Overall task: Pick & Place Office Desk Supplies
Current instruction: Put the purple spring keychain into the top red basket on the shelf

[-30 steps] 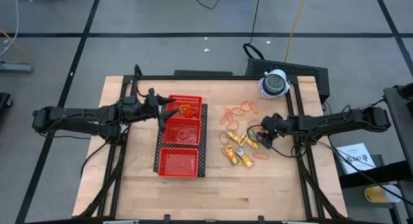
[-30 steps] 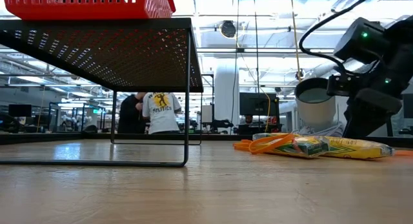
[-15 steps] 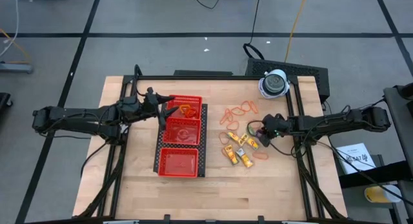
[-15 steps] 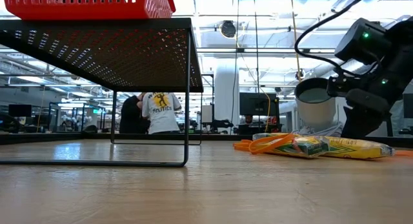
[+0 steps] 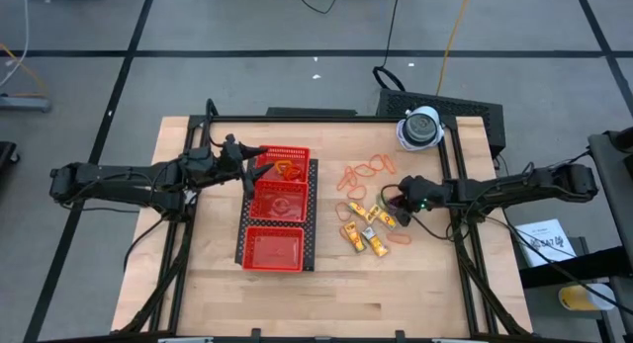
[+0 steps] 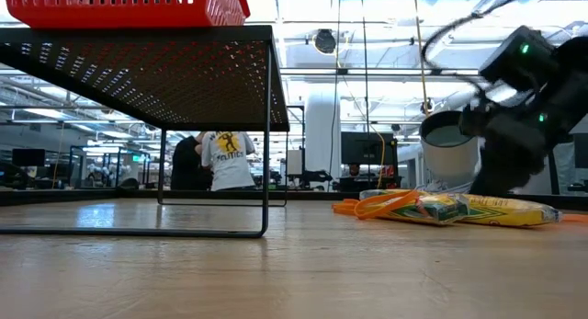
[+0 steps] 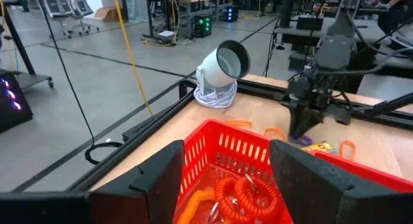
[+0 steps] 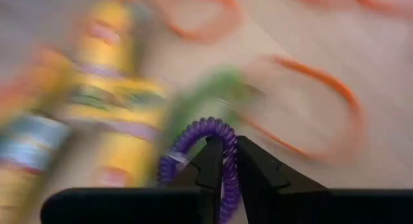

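Note:
My right gripper (image 5: 398,201) (image 8: 226,161) stands at the right of the table, among the scattered supplies, shut on a purple coil ring (image 8: 197,130). Beside it lie a green ring (image 8: 213,88), orange rubber bands (image 5: 368,169) and short yellow sticks (image 5: 364,232) (image 6: 459,209), all flat on the wood. My left gripper (image 5: 259,163) (image 7: 226,152) hovers open over the far compartment of the red mesh tray (image 5: 249,267), which holds an orange coil (image 7: 239,195). My right gripper pinches one side of the purple coil ring's loop (image 8: 227,148) between its two fingers, slanting down from the table's right. The rest of the loop sticks out past the fingertips. Whether the ring is clear of the table does not show.
A white-grey dome-like object (image 5: 420,128) (image 7: 222,72) stands at the far right corner. The tray sits on a dark raised mesh stand (image 6: 165,71) left of centre. Bare wood lies along the near edge (image 5: 326,303).
My right gripper has tipped and risen a little where it stands by the yellow sticks; the low view shows it blurred in motion.

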{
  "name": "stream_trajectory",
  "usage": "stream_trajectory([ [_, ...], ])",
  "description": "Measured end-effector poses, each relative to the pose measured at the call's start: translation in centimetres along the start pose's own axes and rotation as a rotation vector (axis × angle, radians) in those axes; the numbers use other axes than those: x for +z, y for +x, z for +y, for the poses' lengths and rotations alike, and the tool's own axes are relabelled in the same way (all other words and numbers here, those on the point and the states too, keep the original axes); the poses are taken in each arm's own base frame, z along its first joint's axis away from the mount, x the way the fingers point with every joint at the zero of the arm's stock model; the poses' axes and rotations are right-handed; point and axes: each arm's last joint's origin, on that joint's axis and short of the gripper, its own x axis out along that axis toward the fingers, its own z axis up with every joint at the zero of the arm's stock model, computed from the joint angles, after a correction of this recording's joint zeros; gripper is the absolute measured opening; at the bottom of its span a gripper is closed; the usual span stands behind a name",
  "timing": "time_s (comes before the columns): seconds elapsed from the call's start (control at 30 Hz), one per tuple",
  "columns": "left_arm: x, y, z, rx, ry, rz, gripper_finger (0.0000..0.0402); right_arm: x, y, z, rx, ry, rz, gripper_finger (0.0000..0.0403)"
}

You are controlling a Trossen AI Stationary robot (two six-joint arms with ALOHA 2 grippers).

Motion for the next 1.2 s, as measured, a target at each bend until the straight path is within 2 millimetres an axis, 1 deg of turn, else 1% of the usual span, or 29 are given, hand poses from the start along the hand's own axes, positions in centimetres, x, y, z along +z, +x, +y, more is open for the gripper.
stream_trajectory([
  [0.1,0.0,0.0,0.0,0.0,-0.019,0.001,0.0239,1.0,-0.2,0.6,0.077,-0.024,-0.081,0.0021],
  [0.27,0.0,0.0,0.0,-0.002,-0.023,0.001,0.0239,1.9,-0.6,1.1,0.136,-0.055,-0.188,0.0004],
  [0.37,0.0,0.0,0.0,-0.002,-0.027,0.0,0.0239,2.4,-0.7,1.4,0.156,-0.076,-0.242,0.0006],
  [0.47,0.0,0.0,0.0,-0.003,-0.067,0.0,0.0239,3.1,-1.0,1.7,0.196,-0.11,-0.314,0.001],
  [0.6,-0.1,0.1,0.0,-0.002,-0.099,0.004,0.0239,4.1,-1.6,2.3,0.242,-0.166,-0.445,0.001],
  [0.8,-0.1,0.7,-0.2,-0.004,-0.136,-0.012,0.0239,5.2,-2.3,2.8,0.275,-0.234,-0.595,0.0009],
  [1.07,-0.1,2.0,-0.6,-0.01,-0.168,-0.048,0.0239,6.3,-3.3,3.3,0.313,-0.262,-0.748,0.001],
  [1.2,-0.1,2.8,-0.9,-0.041,-0.181,-0.083,0.0239,6.6,-3.8,3.6,0.376,-0.277,-0.799,0.001],
])
